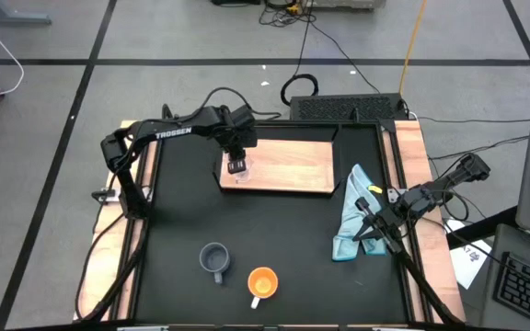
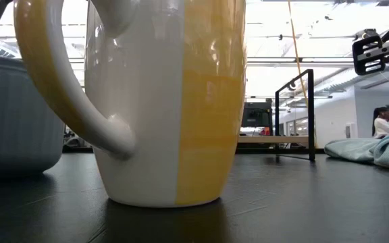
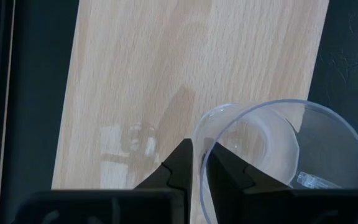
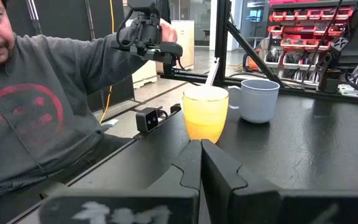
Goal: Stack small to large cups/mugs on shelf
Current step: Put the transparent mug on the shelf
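The clear glass cup (image 1: 240,175) (image 3: 272,155) stands upright by its base on the left end of the light-wood shelf (image 1: 288,165) (image 3: 166,74). My left gripper (image 1: 237,166) (image 3: 196,163) points down over it, its fingers a narrow gap apart astride the cup's wall. The blue-grey mug (image 1: 214,260) (image 4: 258,99) and the orange mug with a white handle (image 1: 262,283) (image 2: 161,101) (image 4: 205,113) stand on the black table near its front edge. At the table's right side my right gripper (image 1: 366,237) (image 4: 201,152) waits, shut and level, holding nothing. My left gripper comes at the glass cup's rim (image 3: 199,143) from above, one finger (image 3: 229,177) inside the cup and one (image 3: 178,171) outside. A slim gap shows between them; I cannot tell whether either finger touches the wall. The cup rests upright on the shelf.
A light-blue cloth (image 1: 352,219) (image 2: 377,150) lies crumpled right of the shelf, beside my right gripper. A person in a grey sweatshirt (image 4: 36,106) stands close beyond the table's near edge. Black table (image 1: 293,248) lies between the shelf and the two mugs.
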